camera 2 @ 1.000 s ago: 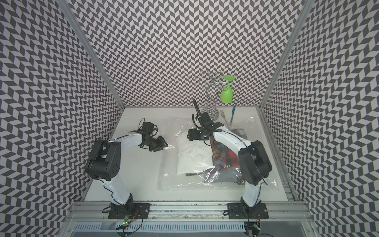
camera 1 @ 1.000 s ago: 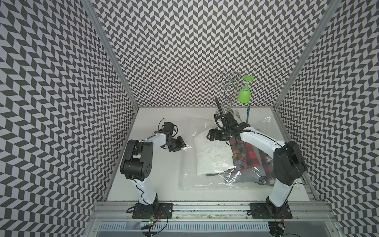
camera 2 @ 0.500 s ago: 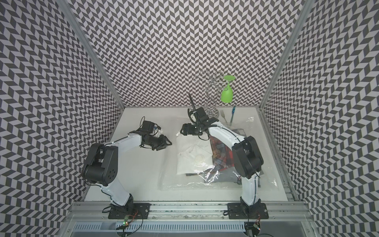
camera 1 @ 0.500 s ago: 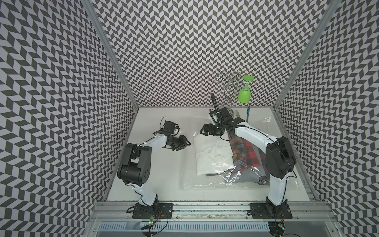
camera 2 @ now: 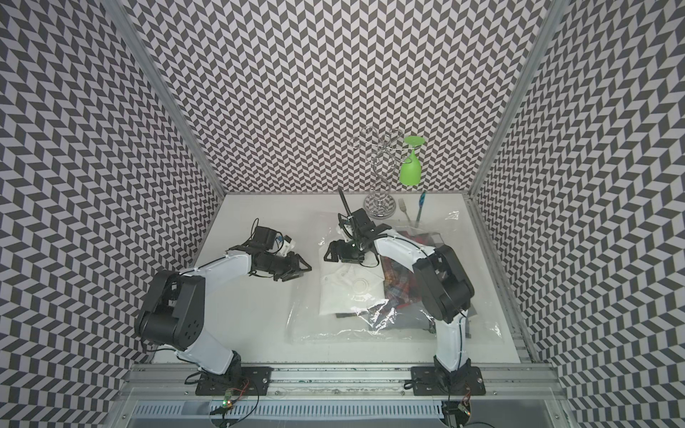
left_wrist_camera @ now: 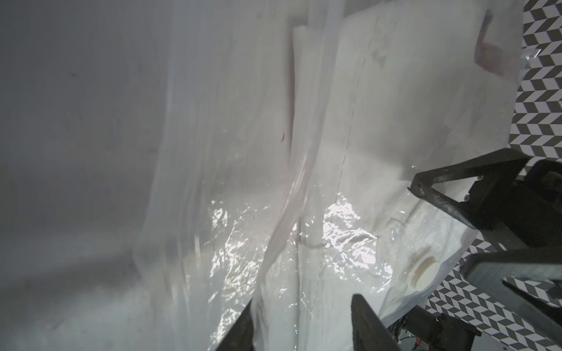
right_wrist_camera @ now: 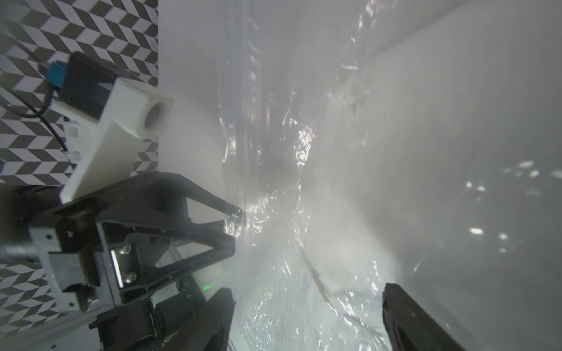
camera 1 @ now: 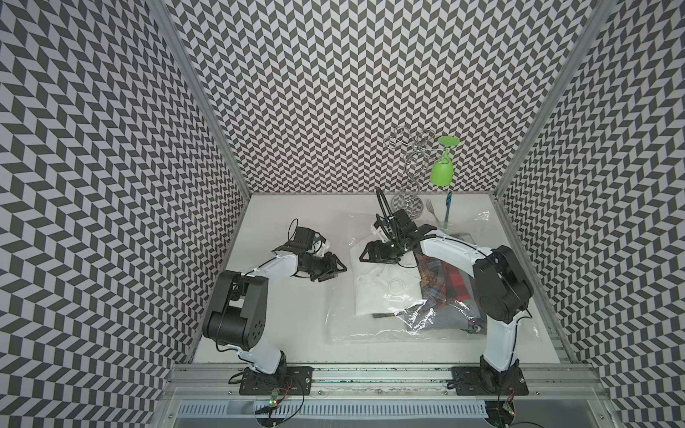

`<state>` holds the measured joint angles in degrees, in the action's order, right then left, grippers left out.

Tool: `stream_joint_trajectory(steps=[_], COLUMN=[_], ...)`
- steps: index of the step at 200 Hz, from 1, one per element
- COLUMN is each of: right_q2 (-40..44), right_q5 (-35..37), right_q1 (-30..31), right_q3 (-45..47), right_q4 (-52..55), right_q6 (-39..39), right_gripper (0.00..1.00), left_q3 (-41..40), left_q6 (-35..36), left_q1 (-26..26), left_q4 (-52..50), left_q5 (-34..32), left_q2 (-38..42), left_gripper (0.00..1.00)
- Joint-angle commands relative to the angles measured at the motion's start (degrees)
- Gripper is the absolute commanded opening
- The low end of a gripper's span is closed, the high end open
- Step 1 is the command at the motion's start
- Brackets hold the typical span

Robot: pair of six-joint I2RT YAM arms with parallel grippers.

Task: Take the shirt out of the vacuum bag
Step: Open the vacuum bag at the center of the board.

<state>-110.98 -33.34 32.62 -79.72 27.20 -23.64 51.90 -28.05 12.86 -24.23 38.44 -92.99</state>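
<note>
I have the left end effector (camera 1: 335, 269) low over the counter (camera 1: 289, 315), its jaws roughly half parted. In the left wrist view the crinkled edge of the vacuum bag (camera 1: 370, 328) runs into the gap between its fingers (left_wrist_camera: 366, 322), but I cannot tell whether they pinch the film. The right end effector (camera 1: 370, 255) faces it from the other side of that edge. Its jaws are spread wide and hold nothing, and its wrist view shows glossy plastic directly beneath them. The bag lies flat on the counter, reaching from the left end effector's fingertips under the right end effector and on beneath the right arm. The white shirt (camera 1: 372, 300) sits inside it, just below the right end effector. The round valve disc (camera 1: 396, 285) on the bag's face rests over the shirt. A plaid cloth (camera 1: 446, 278), also in the bag, lies beyond the shirt as seen from the left end effector. Behind the right end effector, a wire stand (camera 1: 408, 202) carries a green glass (camera 1: 442, 173).
</note>
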Motion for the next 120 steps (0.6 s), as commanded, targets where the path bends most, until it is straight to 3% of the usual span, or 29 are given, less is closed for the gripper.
stream_joint_trajectory(steps=[1,42,110,120], right_q2=[5.73,7.7,-1.56,-3.05], right_q5=[-2.46,-1.29,1.86,3.7], right_q1=[0.25,0.25,1.13,1.92], right_q3=[3.41,7.31,-6.09,-8.9], right_q4=[-4.14,-4.19,2.75,5.41], right_q6=[-0.49,0.26,1.16,2.51], right_gripper=[0.77,0.77,0.79,0.83], left_q3=[-0.81,-6.86,-18.5,-19.17], left_q6=[0.14,-0.36,-8.98,-10.12], left_q1=[1.09,3.58,8.39,9.6], left_q4=[1.2,2.94,14.42,15.85], left_q5=[1.37,1.44,1.28,-0.03], left_q2=[2.19,6.6,18.9,20.21], left_gripper=[0.49,0.49,0.54,0.55])
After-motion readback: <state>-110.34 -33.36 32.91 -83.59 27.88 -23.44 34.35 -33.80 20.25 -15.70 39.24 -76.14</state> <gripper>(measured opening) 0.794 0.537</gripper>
